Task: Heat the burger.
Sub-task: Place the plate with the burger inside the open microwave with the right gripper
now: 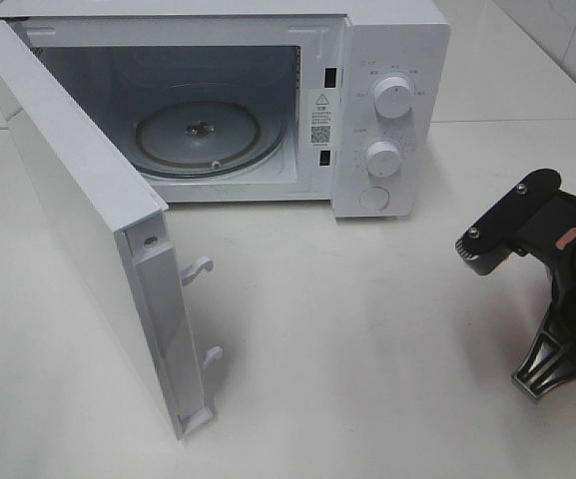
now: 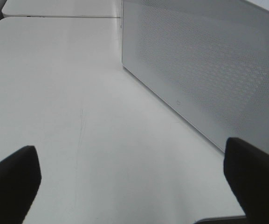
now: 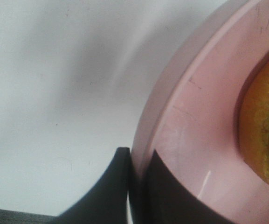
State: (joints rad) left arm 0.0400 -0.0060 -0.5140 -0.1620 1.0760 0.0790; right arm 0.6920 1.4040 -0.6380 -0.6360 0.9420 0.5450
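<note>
In the right wrist view my right gripper (image 3: 138, 161) is shut on the rim of a round pink plate (image 3: 199, 116). The burger (image 3: 260, 126) lies on that plate; only the golden-brown edge of its bun shows. The burger is outside the exterior high view, where only the right arm (image 1: 557, 289) and part of the plate show at the right edge. The white microwave (image 1: 387, 60) stands at the back with its door (image 1: 78, 190) swung wide to the left and its glass turntable (image 1: 203, 135) bare. My left gripper (image 2: 134, 179) is open over the white table with nothing between its fingers.
A white dotted panel of the microwave (image 2: 209, 65) stands close ahead of the left gripper. Two latch hooks (image 1: 200, 267) stick out from the door's edge. White tabletop (image 1: 367, 349) lies between the door and the right arm.
</note>
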